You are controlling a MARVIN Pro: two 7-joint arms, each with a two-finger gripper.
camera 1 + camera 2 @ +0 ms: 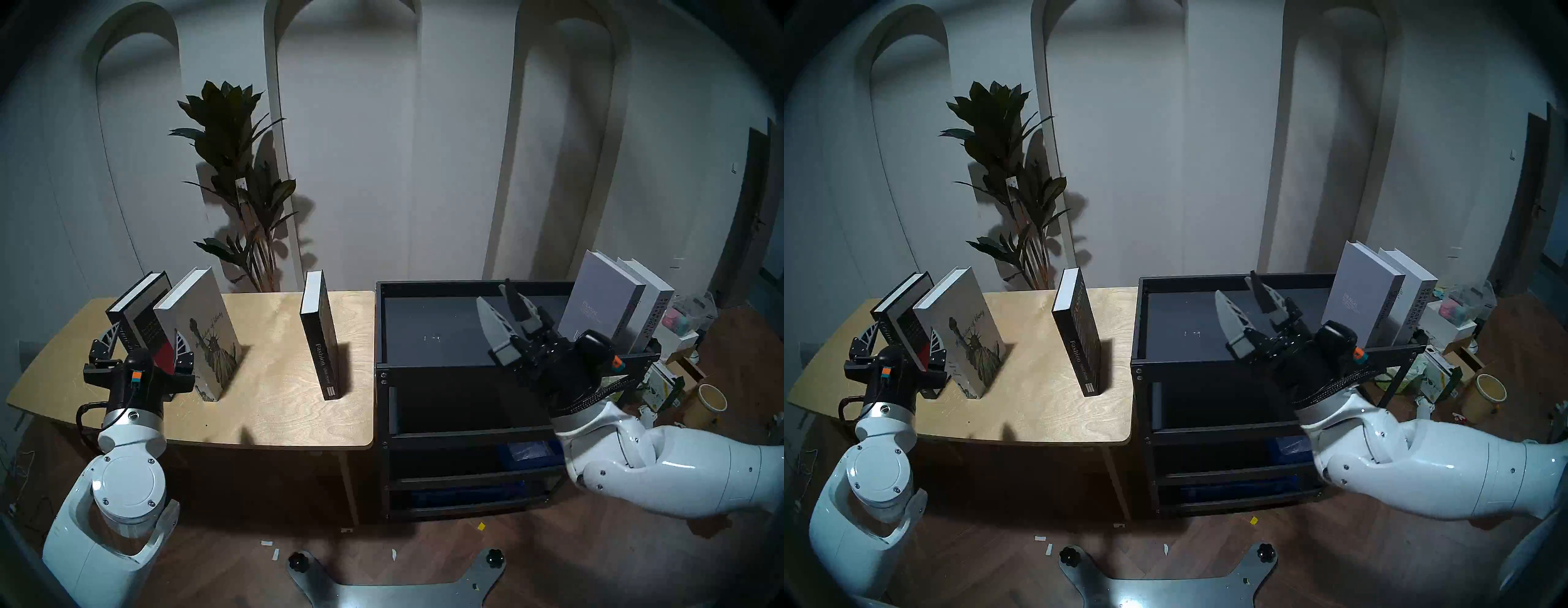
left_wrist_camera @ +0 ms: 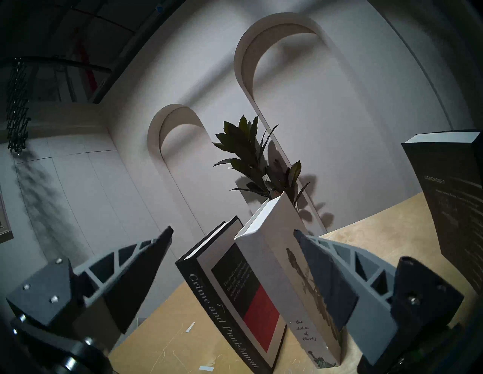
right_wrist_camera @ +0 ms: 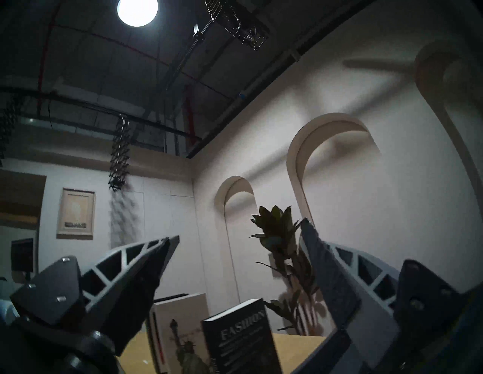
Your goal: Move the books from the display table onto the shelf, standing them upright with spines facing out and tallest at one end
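Head stereo left shows the shelf [image 1: 466, 286] holding the grey book [image 1: 600, 303] and white yearbook [image 1: 651, 310] upright, three books [image 1: 318, 335] remaining on the display table [image 1: 275, 382], left gripper [image 1: 142, 339] and right gripper [image 1: 498, 303] spread wide, empty.

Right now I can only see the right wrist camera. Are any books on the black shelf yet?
Observer: Yes, two. A grey book and a white book stand upright at the right end of the shelf's top tier.
Operator: Where's my other arm?
Observer: The left gripper is open, facing the Crime and Punishment book.
Operator: How many books are on the table?
Observer: Three stand on the table: that one, the Statue of Liberty book and the Fashion book.
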